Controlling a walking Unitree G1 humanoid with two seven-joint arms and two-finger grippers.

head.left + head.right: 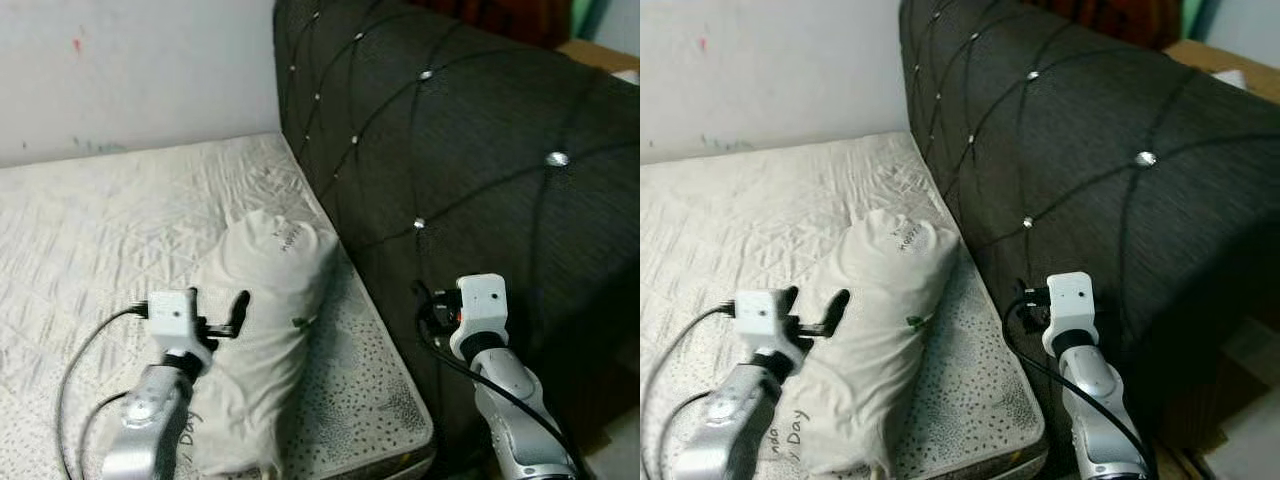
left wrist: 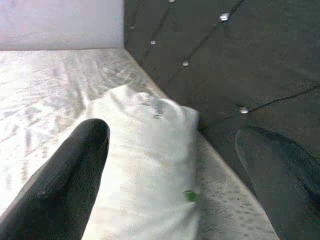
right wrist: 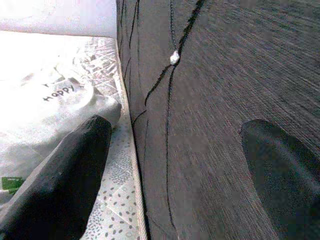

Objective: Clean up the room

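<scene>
- A white pillow [image 1: 262,340] lies lengthwise on the bed's mattress [image 1: 90,230], along the mattress's right edge and just beside the dark headboard [image 1: 470,150].
- The pillow is plump and rumpled, with small dark lettering near its far end and more writing down by its near end; a little green tag shows on its right side.
- The left claw [image 1: 222,312] hovers at the pillow's left flank, about midway along it. Its two black fingers [image 2: 65,185] are spread wide; in the left wrist view the pillow sits in the gap between them, and I can't tell whether either finger touches the fabric.
- The right claw [image 3: 175,185] is held up off the mattress's right edge, against the headboard's padded face. Its fingers are spread apart too, with nothing between them but the dark upholstery.
- The mattress is pale, quilted in a diamond stitch, with a speckled band along its near corner.
- The headboard is dark grey woven cloth, tufted in diamonds with shiny studs [image 1: 557,158] at the crossings.
- A white wall [image 1: 130,70] stands behind the bed, marked with a small red spot.
- Black cables loop from both silver arms.
</scene>
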